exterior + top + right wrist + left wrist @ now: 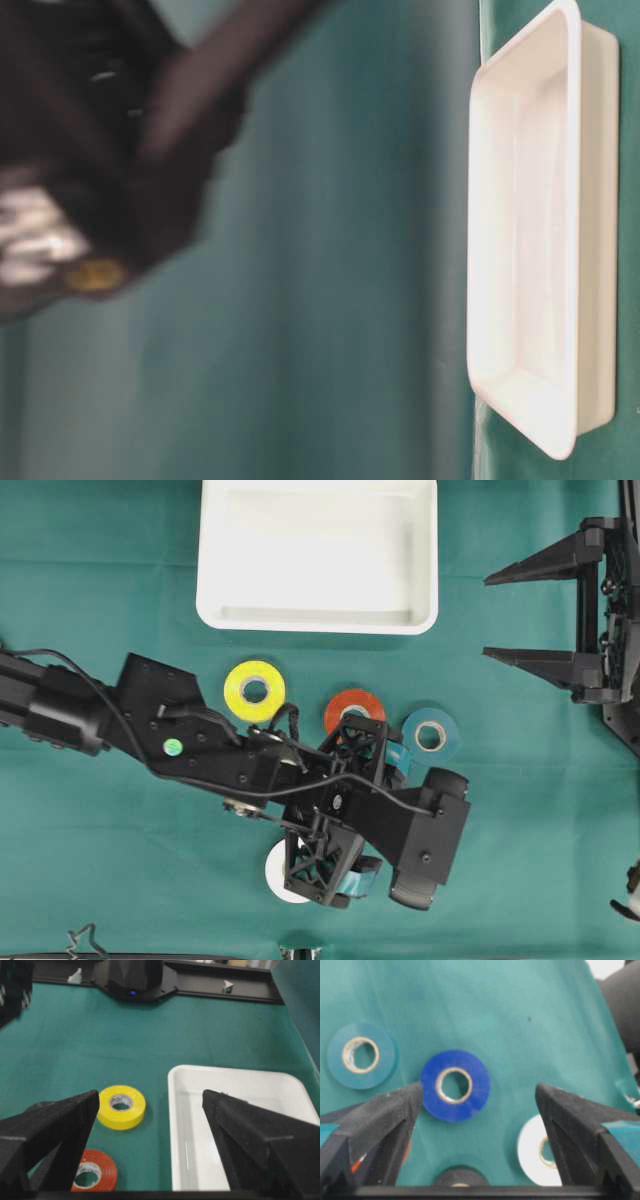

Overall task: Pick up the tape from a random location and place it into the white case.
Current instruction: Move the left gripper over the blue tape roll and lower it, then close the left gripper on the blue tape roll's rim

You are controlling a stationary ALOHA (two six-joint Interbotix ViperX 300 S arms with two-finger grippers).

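Green cloth covers the table (120, 580) from edge to edge. On it, at the far edge in the overhead view, lies the white case (318, 618), shallow and with nothing visible inside it. The left arm (200, 745) reaches across the middle of the cloth, and its left gripper (479, 1105) hangs over the rolls with jaws spread wide, holding nothing. The right gripper (505, 616) sits at the right edge, well apart from the rolls, jaws likewise wide apart and empty — its wrist view looks between them at the case.

Five or more tape rolls lie flat near the centre, all outside the case. The yellow tape (254, 690) lies nearest the case, the red tape (354, 709) just beside it to the right, then the teal tape (431, 735). A white tape (275, 875) shows partly under the left arm. In the left wrist view the blue tape (454, 1085) lies between the two open fingers, closer to the left one, touching neither as far as can be seen. A dark roll (460, 1176) peeks in at the bottom edge of that view. The table-level view is mostly blur.
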